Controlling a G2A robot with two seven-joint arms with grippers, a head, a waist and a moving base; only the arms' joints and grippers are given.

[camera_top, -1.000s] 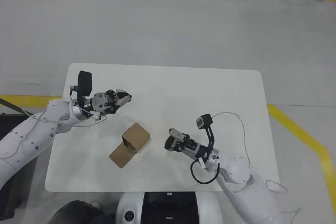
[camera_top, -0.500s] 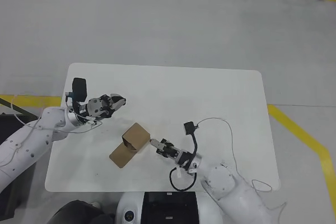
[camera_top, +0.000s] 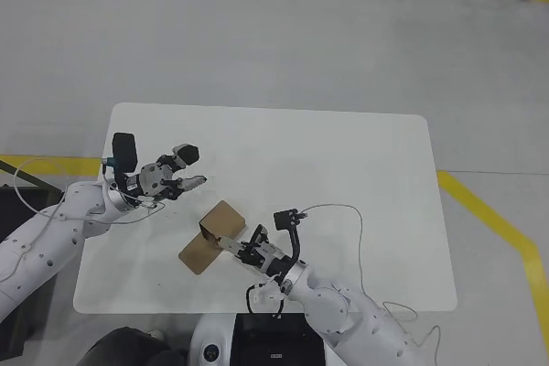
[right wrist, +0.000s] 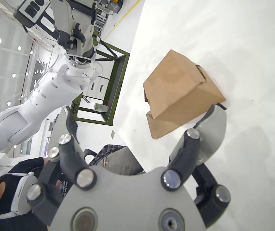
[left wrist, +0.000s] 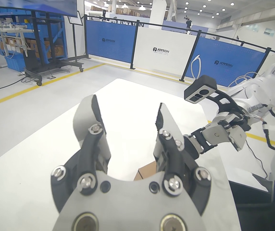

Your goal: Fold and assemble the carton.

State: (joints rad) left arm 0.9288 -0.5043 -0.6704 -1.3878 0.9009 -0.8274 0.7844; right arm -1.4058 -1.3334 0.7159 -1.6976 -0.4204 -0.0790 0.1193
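Note:
A brown cardboard carton (camera_top: 221, 223) lies near the table's front middle, partly folded, with one flap (camera_top: 195, 256) flat on the table toward the front left. In the right wrist view the carton (right wrist: 180, 85) is tilted, its flap (right wrist: 160, 127) spread below it. My right gripper (camera_top: 231, 245) is open at the carton's front right side. One of its fingers (right wrist: 214, 118) is at the carton's lower corner, the other stands clear. My left gripper (camera_top: 192, 167) hovers open and empty behind and left of the carton; in its own view, the left gripper (left wrist: 128, 121) has a corner of the carton (left wrist: 147, 171) below it.
The white table (camera_top: 348, 156) has free room to the right and at the back. A green frame cart (right wrist: 118, 73) stands off the table's left edge. The right arm's cable (camera_top: 334, 209) loops over the table beside the carton.
My right arm has swung left across the table from the right side up to the carton. My left gripper has drawn back slightly to the left and its fingers have spread wider.

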